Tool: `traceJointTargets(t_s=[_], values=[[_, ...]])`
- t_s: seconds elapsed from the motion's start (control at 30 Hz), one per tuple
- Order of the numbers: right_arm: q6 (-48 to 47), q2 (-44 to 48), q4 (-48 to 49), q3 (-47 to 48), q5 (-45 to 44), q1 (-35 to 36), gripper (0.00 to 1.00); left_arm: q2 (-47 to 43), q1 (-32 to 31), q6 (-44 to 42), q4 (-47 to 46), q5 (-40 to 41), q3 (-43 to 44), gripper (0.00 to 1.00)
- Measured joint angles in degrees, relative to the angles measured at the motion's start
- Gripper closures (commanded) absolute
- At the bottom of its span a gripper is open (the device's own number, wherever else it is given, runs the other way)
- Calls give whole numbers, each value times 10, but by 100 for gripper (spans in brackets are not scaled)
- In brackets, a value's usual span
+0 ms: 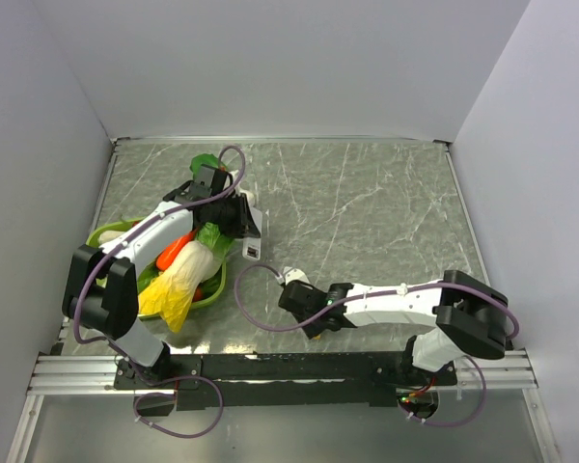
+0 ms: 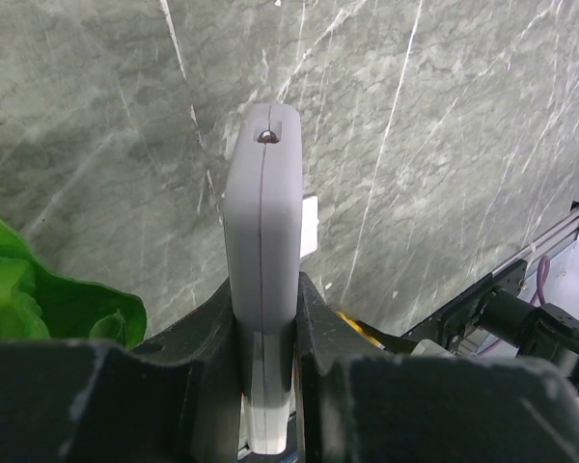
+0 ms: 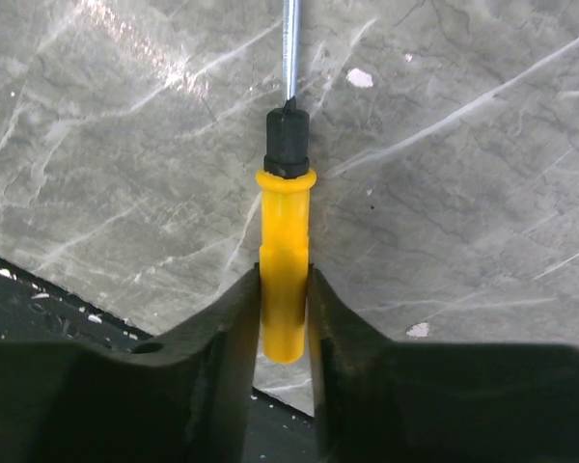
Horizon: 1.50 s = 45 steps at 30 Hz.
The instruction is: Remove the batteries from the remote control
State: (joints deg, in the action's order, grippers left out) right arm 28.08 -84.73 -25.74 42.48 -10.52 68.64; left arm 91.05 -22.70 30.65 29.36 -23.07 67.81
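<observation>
My left gripper [image 1: 239, 224] [image 2: 263, 289] is shut on the remote control [image 2: 261, 212], which I see edge-on as a slim grey-white bar sticking out ahead of the jaws above the marble table. In the top view the remote control [image 1: 254, 249] shows just past the fingers, left of centre. My right gripper [image 1: 299, 289] [image 3: 285, 275] sits low near the front edge, its fingers [image 3: 234, 318] pressed on both sides of a yellow screwdriver [image 3: 284, 241] whose black collar and metal shaft point away over the table. The batteries are hidden.
A green bowl [image 1: 104, 231] with vegetables and a yellow bag [image 1: 174, 285] stands at the left under the left arm. A green leaf [image 2: 39, 289] shows beside the left jaws. The black rail [image 1: 289, 367] runs along the near edge; walls close three sides.
</observation>
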Motion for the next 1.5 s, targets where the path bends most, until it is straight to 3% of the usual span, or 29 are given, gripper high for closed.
traceJointTargets(t_s=[0.1,0.37,0.63,0.77,1.07,1.33,1.5], values=[[3,-14,-9,10,-4,1,100,0,0,0,0,0,-1,99],[-23,-9,-64,45,-43,14,100,0,0,-10,-1,-7,-1,99],[-233,93,-96,98,-60,6,100,-1,-10,-13,-9,-18,-4,99],[-359,140,-101,97,-46,3,100,-20,-23,12,-55,-40,-57,99],[-523,192,-122,94,-89,3,100,-49,-54,68,-103,-48,-104,99],[-651,206,-47,7,-238,8,100,-50,-60,127,-162,-75,-136,99],[-769,222,80,-70,-328,14,100,-42,-60,158,-183,-101,-150,99]])
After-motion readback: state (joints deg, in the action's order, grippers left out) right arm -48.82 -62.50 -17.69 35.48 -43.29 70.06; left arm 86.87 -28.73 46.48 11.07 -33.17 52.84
